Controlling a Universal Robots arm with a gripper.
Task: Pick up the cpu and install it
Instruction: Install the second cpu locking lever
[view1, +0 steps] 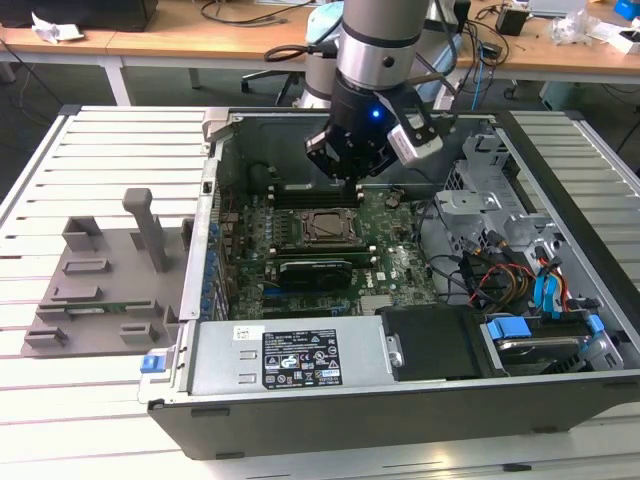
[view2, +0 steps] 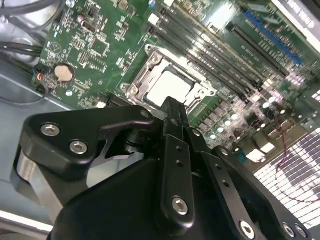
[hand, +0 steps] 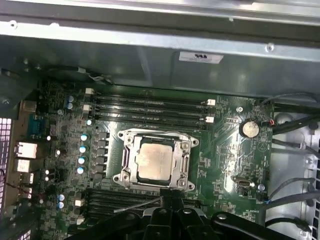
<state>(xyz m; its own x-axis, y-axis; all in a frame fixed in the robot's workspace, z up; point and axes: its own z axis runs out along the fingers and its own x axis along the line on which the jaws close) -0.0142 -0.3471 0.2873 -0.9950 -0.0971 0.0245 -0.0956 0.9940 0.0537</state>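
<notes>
**Chip seated, claw above it**

We see the cpu (hand: 155, 159), a flat silvery square with a pale edge, lying in the metal socket frame (hand: 156, 161) on the green motherboard (hand: 220, 150) (ribbed with dark memory slots). Our black gripper (view2: 172, 107) hangs just over it, fingers pressed together and holding nothing.

Silver arm (view1: 378, 35), black screw-studded wrist

Desk surface: white slatted panels, two items resting on it.
The desk (view1: 90, 150) carries an open computer case (view1: 400, 400) toward the exterior view's right and a grey plastic tray (view1: 100, 290) with upright posts just beside it, left.
</notes>
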